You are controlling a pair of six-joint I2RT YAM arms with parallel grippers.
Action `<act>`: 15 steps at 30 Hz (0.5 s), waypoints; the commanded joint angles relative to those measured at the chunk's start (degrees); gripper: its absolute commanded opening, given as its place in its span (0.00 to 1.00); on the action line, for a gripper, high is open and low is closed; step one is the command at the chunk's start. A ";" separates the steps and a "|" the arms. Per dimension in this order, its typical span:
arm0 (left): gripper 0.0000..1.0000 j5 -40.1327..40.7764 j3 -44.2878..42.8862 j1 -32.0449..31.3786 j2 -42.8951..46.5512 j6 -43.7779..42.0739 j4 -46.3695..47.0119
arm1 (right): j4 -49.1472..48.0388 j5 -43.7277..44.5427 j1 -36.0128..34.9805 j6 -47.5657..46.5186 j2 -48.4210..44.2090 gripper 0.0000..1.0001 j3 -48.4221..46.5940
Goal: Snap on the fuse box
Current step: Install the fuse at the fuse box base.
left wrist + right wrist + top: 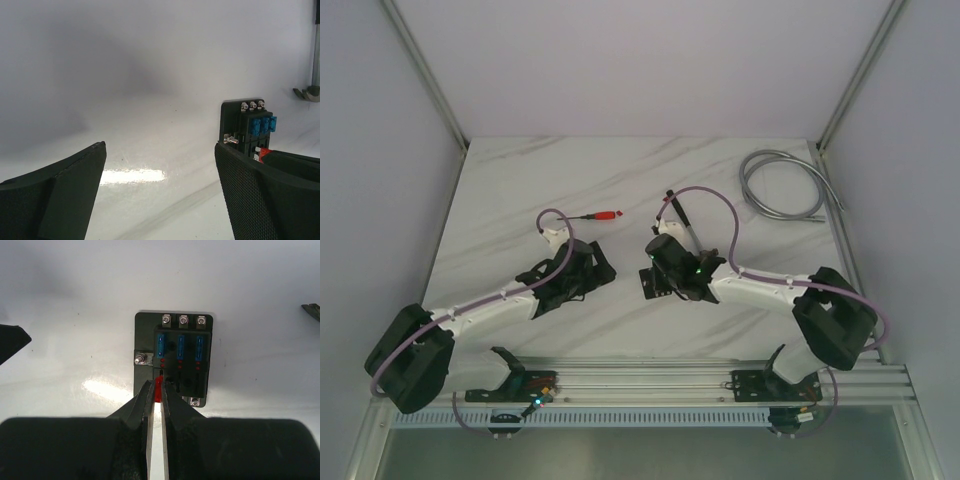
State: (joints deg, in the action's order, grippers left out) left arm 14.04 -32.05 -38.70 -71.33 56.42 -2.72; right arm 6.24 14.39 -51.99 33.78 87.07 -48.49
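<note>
Black square plastic fuse box (185,371) lies flat, snap-on judged unfinished — right gripper (161,386) clenched at its near edge, grasp unclear; left gripper (160,150) released, empty beside it.

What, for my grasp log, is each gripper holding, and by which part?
Right gripper seems to pinch a red fuse by its top, over the fuse box; left gripper holds nothing.

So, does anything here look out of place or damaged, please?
Nothing clearly. The fuse box lies flat, three blue fuses aligned; the lone red fuse at its near edge is half hidden by the right gripper, seating unclear.
</note>
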 commanded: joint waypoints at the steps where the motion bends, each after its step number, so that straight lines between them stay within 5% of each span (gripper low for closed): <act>1: 0.99 1.21 0.68 0.33 1.06 -0.78 -1.18 | -1.46 0.43 -0.39 -0.89 0.82 0.00 -0.64; 15: 1.00 1.36 0.68 0.45 0.75 -0.72 -1.21 | -2.29 -0.58 -0.37 -1.53 3.00 0.00 -0.56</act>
State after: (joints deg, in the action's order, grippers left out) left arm 14.31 -31.94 -38.59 -71.07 56.42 -2.87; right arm 4.82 13.74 -51.99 32.75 89.21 -48.49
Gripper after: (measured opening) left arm 0.998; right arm 0.140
